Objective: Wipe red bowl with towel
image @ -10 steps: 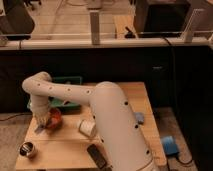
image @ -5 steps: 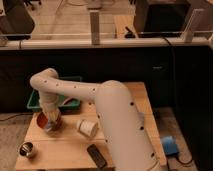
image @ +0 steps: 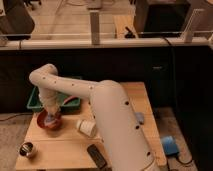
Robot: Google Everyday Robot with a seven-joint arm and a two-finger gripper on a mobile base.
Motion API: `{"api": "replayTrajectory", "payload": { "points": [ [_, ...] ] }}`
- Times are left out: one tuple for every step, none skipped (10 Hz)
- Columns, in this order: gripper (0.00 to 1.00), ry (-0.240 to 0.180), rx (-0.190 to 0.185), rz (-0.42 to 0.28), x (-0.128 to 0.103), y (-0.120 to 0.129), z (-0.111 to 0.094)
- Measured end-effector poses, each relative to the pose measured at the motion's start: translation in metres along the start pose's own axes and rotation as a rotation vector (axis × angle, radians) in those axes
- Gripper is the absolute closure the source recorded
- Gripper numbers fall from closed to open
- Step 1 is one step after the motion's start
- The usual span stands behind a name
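The red bowl (image: 50, 121) sits on the left part of the wooden table (image: 65, 145). My white arm reaches from the lower right across the table and bends down over it. My gripper (image: 51, 115) is down inside the bowl, pressing a pale bluish towel (image: 50, 119) against the bowl's inside. The arm's wrist hides most of the gripper and much of the towel.
A green tray (image: 35, 101) stands just behind the bowl. A white paper cup (image: 86, 128) lies on its side to the right. A small metal cup (image: 27, 149) stands front left. A dark remote-like object (image: 97, 155) lies near the front edge. A blue item (image: 168, 145) lies on the floor at right.
The gripper has moved right from beside the bowl's left into the bowl. The arm's elbow has swung further right over the table.
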Motion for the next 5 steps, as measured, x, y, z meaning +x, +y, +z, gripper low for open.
{"api": "replayTrajectory", "payload": {
  "points": [
    [1.0, 0.004, 0.017, -0.005, 0.0, -0.011, 0.002],
    [1.0, 0.007, 0.038, -0.013, -0.001, -0.027, 0.004],
    [1.0, -0.001, 0.053, -0.02, -0.003, -0.035, 0.007],
    [1.0, -0.027, 0.085, -0.027, -0.003, -0.041, 0.008],
    [1.0, -0.047, 0.103, -0.032, -0.004, -0.044, 0.01]
  ]
}}
